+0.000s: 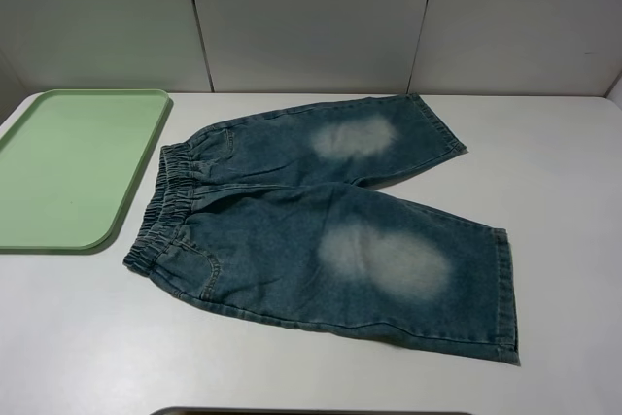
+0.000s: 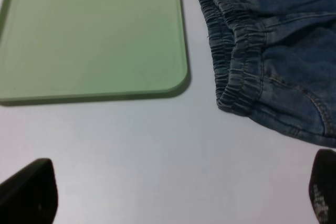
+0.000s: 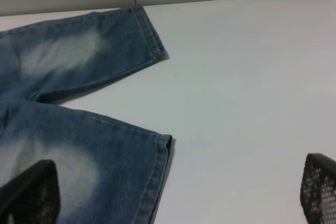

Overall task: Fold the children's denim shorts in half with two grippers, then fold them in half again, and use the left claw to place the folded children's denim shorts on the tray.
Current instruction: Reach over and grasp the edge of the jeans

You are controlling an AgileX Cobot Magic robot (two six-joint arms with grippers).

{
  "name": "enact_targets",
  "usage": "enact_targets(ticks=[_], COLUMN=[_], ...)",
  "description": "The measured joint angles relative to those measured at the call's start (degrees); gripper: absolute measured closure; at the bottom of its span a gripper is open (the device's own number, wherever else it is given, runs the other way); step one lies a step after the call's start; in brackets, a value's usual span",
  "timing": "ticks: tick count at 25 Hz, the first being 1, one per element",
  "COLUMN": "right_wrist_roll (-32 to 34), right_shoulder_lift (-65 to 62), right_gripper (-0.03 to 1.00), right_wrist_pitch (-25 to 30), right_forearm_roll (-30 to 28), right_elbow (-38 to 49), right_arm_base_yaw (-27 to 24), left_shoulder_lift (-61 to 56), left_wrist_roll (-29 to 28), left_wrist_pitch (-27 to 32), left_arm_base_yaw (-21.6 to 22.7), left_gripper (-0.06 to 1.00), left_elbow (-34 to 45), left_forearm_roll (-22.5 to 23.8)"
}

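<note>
Two pincers, both spread wide and holding nothing. The left pincer hangs over bare bench near the elastic waistband. The right pincer hangs at the leg-hem end, and one of its black textured fingers shows in front of the nearer leg's denim. The children's blue denim shorts, with a pale faded patch on each leg, lie unfolded and flat in the middle of the smooth matte white bench. Their waistband points at the pale green rectangular tray with rounded corners, legs fanned out the other way. The tray sits at the left end of the bench; the waistband is just beside its near corner, not touching, with a strip of bench between them. Behind the bench stands a plain grey-white panelled wall with dark vertical seams. Lighting is even, with soft shadows under the hems.
</note>
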Motion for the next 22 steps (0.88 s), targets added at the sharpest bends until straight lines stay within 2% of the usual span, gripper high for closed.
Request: enact_targets(ticks=[22], right_wrist_roll=[0.00], right_shoulder_lift=[0.00], right_gripper=[0.27], right_wrist_pitch=[0.00], right_forearm_roll=[0.00], right_elbow=[0.00], right_arm_base_yaw=[0.00], left_shoulder_lift=[0.00], left_wrist_roll=[0.00], left_wrist_pitch=[0.13], left_arm_base_yaw=[0.00], left_gripper=[-0.01], left_elbow=[0.00], left_forearm_roll=[0.05])
